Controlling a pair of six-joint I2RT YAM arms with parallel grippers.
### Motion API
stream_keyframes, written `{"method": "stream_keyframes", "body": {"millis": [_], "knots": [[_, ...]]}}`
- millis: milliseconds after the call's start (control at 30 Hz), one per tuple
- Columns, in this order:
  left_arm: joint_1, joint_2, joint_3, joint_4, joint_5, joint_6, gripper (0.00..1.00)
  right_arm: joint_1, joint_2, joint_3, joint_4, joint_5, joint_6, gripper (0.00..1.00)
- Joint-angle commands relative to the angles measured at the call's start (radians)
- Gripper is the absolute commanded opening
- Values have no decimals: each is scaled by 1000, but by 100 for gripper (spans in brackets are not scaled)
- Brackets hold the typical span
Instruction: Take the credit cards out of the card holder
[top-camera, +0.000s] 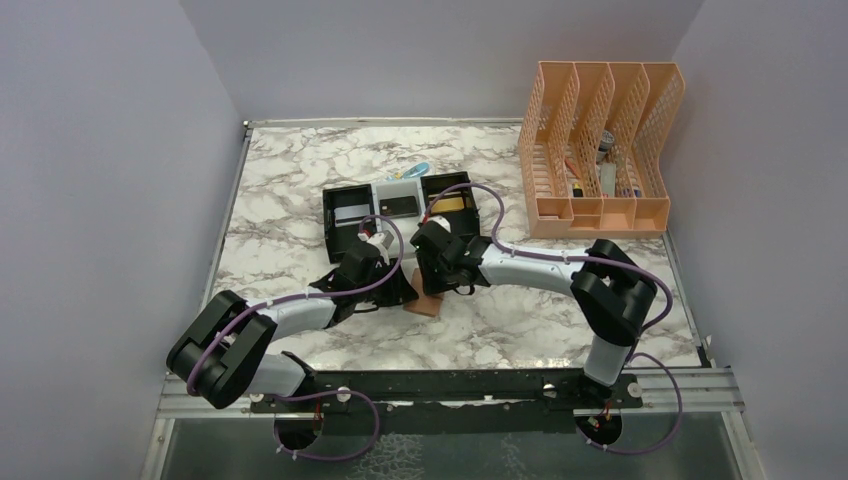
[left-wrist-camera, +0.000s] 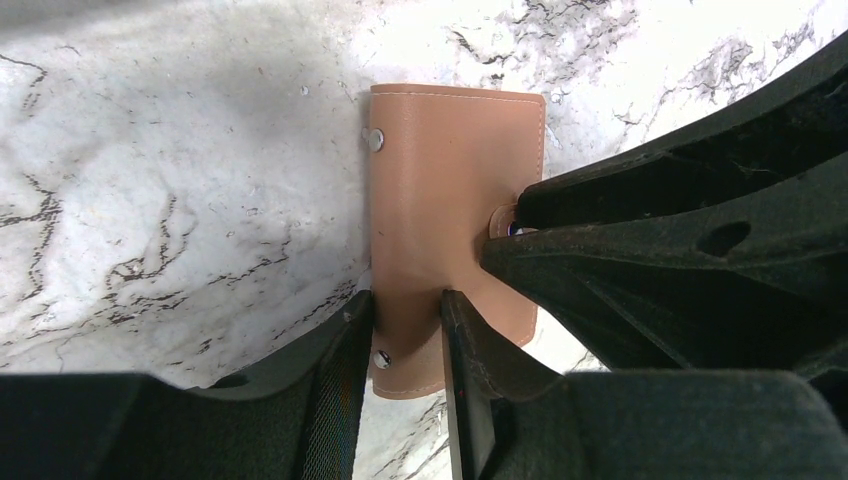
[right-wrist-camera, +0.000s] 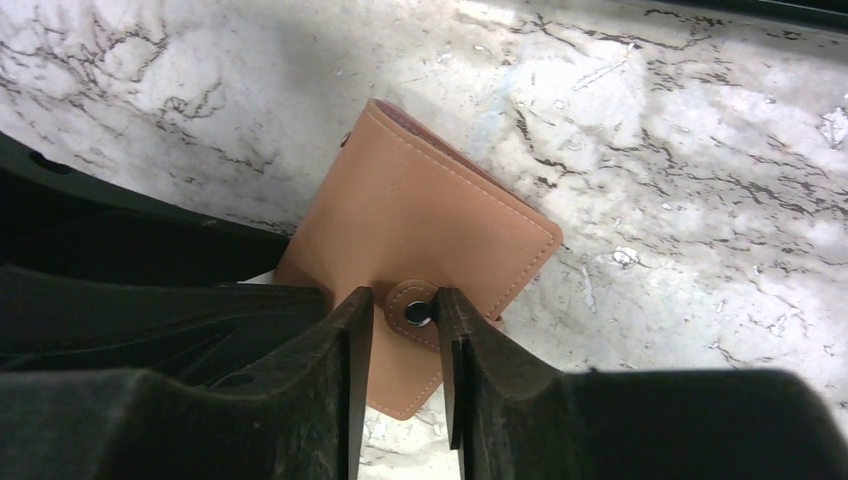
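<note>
The card holder (top-camera: 427, 302) (left-wrist-camera: 450, 180) (right-wrist-camera: 420, 230), tan leather, lies folded shut on the marble table between both arms. My left gripper (top-camera: 398, 290) (left-wrist-camera: 405, 300) stands over its near end, one finger beside the riveted edge and the other on the cover, with a narrow gap between them. My right gripper (top-camera: 433, 278) (right-wrist-camera: 403, 300) straddles the snap tab (right-wrist-camera: 412, 312), jaws close together, the tab touching one finger only. A gold-orange card (top-camera: 450, 205), a dark card (top-camera: 400, 206) and a silvery card (top-camera: 348, 213) lie apart in the tray.
The black-and-white three-compartment tray (top-camera: 328, 215) sits just behind the grippers. A pale blue object (top-camera: 418, 170) lies behind it. An orange mesh file rack (top-camera: 600, 150) with small items stands at the back right. Grey walls enclose the table.
</note>
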Motion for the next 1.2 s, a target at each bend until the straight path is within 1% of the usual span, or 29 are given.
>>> {"method": "stream_keyframes", "body": {"millis": [0,33,100,167,200,233,267,400,533,667,767,867,1033,1167], "knots": [[-11,10,-8,20,11,5,33,3,41,-27,-103,92,7,31],[-11,13,-6,20,9,5,33,4,42,-32,-101,93,7,28],[-11,17,-4,19,10,4,33,4,43,-37,-100,99,12,20],[-11,22,-2,19,12,1,32,5,39,-46,-96,104,17,18],[-11,23,-2,19,11,-2,32,5,35,-49,-92,102,18,14],[-12,24,-2,19,11,-2,31,4,30,-52,-91,103,23,5],[-11,25,-1,19,11,-1,30,4,24,-57,-89,102,28,1],[-12,32,0,7,-3,-2,27,3,-10,-74,-61,87,31,1],[-12,36,-3,-11,-21,-2,22,0,-47,-93,-8,34,28,1],[-12,40,-8,-19,-31,-5,16,-2,-89,-108,11,24,33,1],[-12,40,-7,-30,-47,-5,9,-16,-127,-129,35,1,17,1],[-12,37,-3,-54,-70,-5,5,-41,-167,-162,55,-31,16,1],[-12,12,-6,-68,-89,-4,4,-61,-216,-209,66,-67,12,1],[-12,2,2,-57,-52,8,5,-70,-222,-233,60,-60,40,2]]}}
